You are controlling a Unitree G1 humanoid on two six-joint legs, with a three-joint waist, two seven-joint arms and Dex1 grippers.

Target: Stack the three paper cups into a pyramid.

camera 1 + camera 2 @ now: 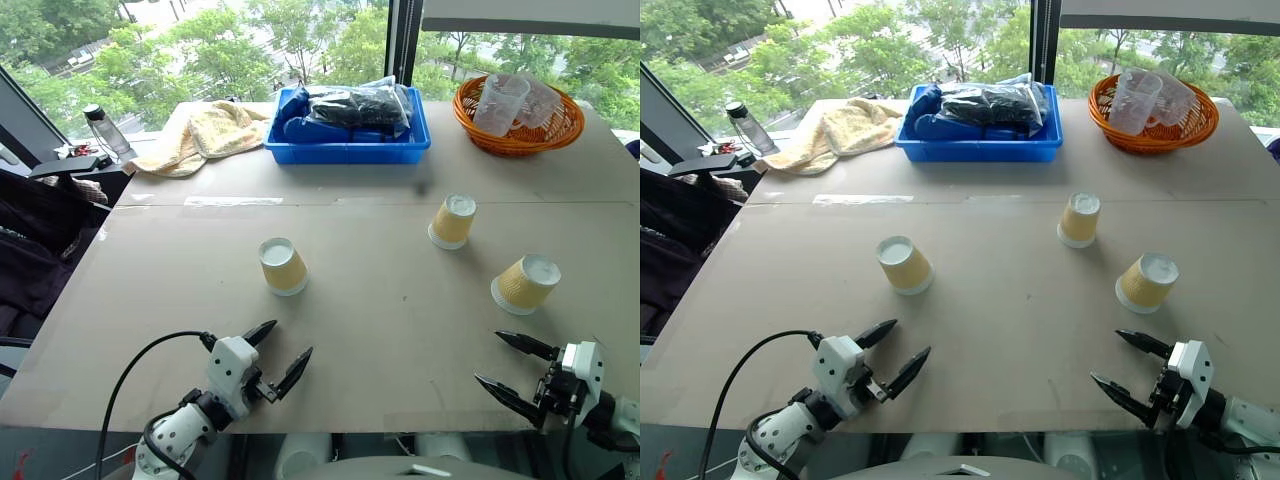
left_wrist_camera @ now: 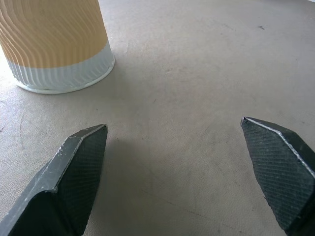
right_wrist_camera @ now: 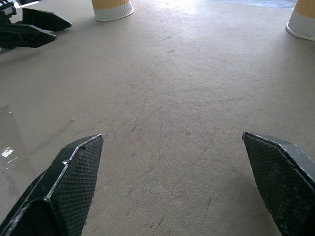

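Three paper cups stand upside down and apart on the brown table [image 1: 380,330], none resting on another: one at the left [image 1: 283,266], one at centre right [image 1: 453,221] and one further right [image 1: 525,284]. My left gripper [image 1: 290,340] is open near the table's front edge, just short of the left cup [image 2: 54,44], with nothing between its fingers. My right gripper [image 1: 490,358] is open too, low over the front right of the table and a little nearer than the right cup. The right wrist view has the left gripper [image 3: 29,27] and two cups [image 3: 112,7] [image 3: 302,19] far across the table.
At the back stand a blue bin [image 1: 345,150] with dark bags, an orange basket [image 1: 520,135] holding clear plastic cups, a yellow towel [image 1: 205,135] and a bottle [image 1: 105,130]. A dark chair [image 1: 40,230] sits off the left edge.
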